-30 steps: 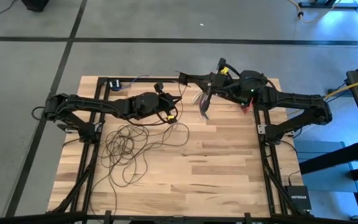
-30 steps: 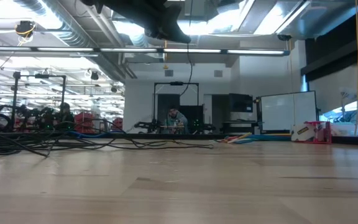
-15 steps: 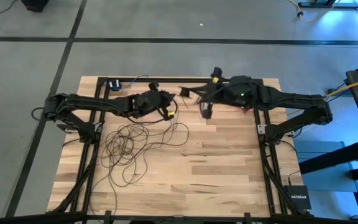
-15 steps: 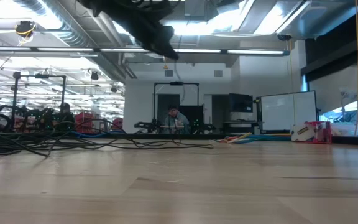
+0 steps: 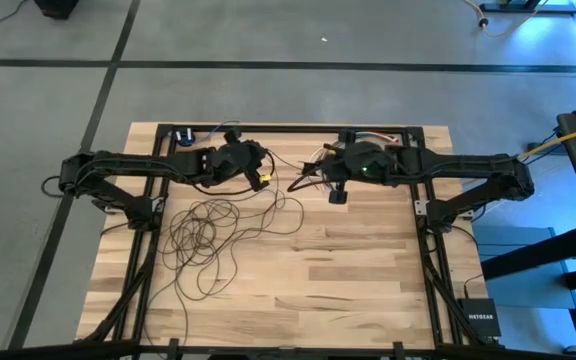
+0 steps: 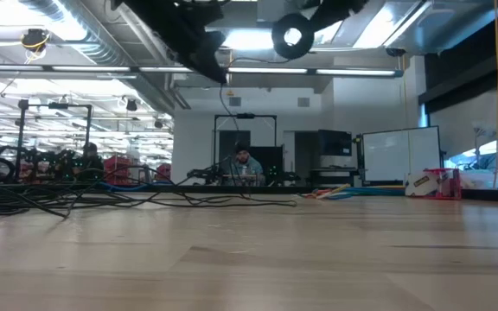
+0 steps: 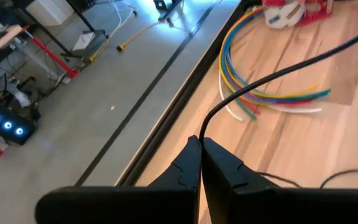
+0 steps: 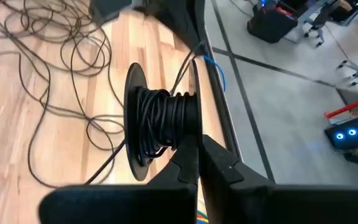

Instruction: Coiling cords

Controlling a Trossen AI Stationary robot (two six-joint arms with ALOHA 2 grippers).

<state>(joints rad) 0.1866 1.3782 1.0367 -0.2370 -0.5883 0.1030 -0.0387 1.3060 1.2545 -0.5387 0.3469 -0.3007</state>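
The cord is a thin dark wire. Most of it lies in loose loops (image 5: 208, 235) on the wooden table's left half, and some is wound on a black spool (image 8: 163, 118). My right gripper (image 8: 197, 144) is shut on that spool and holds it above the table's far middle (image 5: 336, 196). In the low view the spool shows as a round disc (image 6: 292, 36). My left gripper (image 7: 200, 142), just left of the spool (image 5: 264, 180), is shut on a free run of the cord (image 7: 272, 78), which leads off toward the spool. My left gripper pinches a single strand of the cord (image 7: 200, 132) between its two fingertips. The strand rises out of the tips, bends over and runs on in the air, clear of the table. My right gripper holds the spool at the end nearest the fingers (image 8: 190, 134); the fingers hide the exact place. The spool is lifted clear, its far flange (image 8: 134, 121) turned away from the gripper.
A short bundle of multicoloured wires (image 7: 253, 93) lies by the table's far edge, near a red and white object (image 7: 284, 12). A small dark round thing (image 5: 186, 134) sits at the far left corner. The table's near right half (image 5: 358, 280) shows bare wood.
My right gripper has come down with the spool and tipped forward, so the spool now shows in the low view. My left gripper has shifted a little toward the table's far edge and tipped, staying shut on the cord. The loops on the table lie as before.
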